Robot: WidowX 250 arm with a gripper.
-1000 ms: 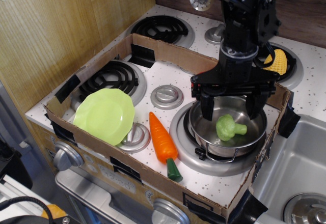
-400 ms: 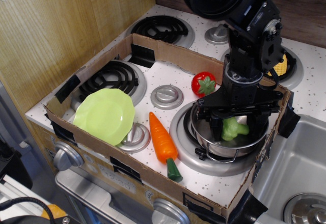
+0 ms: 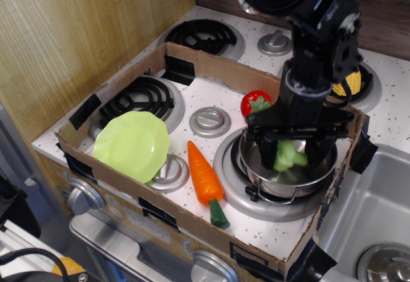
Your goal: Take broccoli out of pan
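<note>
End effector (image 3: 291,146) now gripping broccoli (image 3: 286,156), raised slightly above pan (image 3: 288,178) floor.

Pan (image 3: 282,176): shiny polished steel w/ thin wire handles. Broccoli (image 3: 286,156): bumpy light-green plastic, slight sheen. Gripper (image 3: 291,146): matt black, prob. plastic/metal. Plate (image 3: 131,145): smooth glossy green plastic. Carrot (image 3: 204,178) & tomato (image 3: 255,103): glossy plastic. Tray (image 3: 211,67): rough brown cardboard, black tape at corners. Stovetop (image 3: 211,96): white speckled, smooth. Side wall (image 3: 70,32): wood grain, matt.
</note>
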